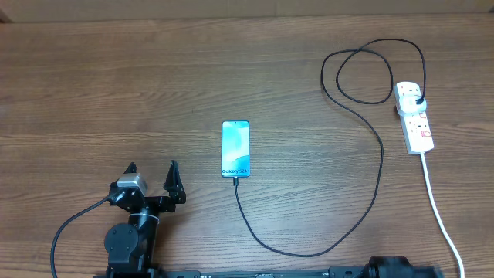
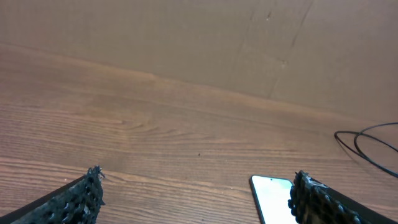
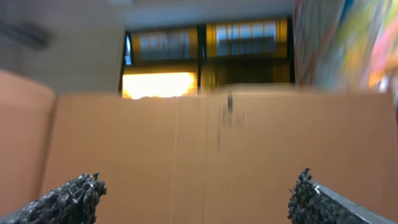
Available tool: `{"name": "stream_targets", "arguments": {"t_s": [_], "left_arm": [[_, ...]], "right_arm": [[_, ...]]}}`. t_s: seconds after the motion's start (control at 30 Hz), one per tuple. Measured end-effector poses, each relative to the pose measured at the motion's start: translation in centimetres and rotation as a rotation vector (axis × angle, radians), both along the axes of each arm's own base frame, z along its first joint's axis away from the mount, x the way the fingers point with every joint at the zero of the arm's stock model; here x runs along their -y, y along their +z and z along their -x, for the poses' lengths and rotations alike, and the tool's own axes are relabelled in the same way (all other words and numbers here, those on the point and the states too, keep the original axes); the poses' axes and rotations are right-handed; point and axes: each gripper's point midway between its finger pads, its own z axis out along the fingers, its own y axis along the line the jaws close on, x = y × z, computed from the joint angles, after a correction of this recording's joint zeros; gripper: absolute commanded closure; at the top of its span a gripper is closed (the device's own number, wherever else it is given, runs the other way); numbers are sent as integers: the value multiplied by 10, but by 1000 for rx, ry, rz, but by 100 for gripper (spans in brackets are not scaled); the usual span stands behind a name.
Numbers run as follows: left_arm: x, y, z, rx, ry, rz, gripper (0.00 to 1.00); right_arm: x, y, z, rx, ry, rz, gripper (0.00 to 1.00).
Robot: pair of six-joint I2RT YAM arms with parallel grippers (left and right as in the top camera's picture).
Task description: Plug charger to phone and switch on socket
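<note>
Linking socket (image 1: pixel 417 130) and phone (image 1: pixel 235 148), charger (image 1: pixel 417 100), plugged in

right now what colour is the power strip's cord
The cord is white, seen best in the overhead view.

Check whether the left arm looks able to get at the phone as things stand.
Probably yes. The left gripper is open and the phone lies flat to its right, with only bare table between. The charger cable leaves the phone's near end and runs to the right, clear of that path.
</note>
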Motion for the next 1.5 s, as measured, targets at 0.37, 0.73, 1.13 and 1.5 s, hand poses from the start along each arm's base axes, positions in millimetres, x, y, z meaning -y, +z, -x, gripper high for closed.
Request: {"name": "stream_targets", "arguments": {"t_s": [0.37,0.73,1.13,1.5], "left_arm": [[0,-1,0,-1,0,0,0],[0,-1,0,-2,0,0,1],[0,-1,0,-2,0,0,0],[0,-1,0,-2,0,0,0]], "right_arm": [[3,-131,-126,-354,-5,-9,0],[3,-226,-178,-515,-6,-11,0],[11,-275,-201,-534,-46,-24,0],[14,-301,-210,-530,-64,-29,0]]}}
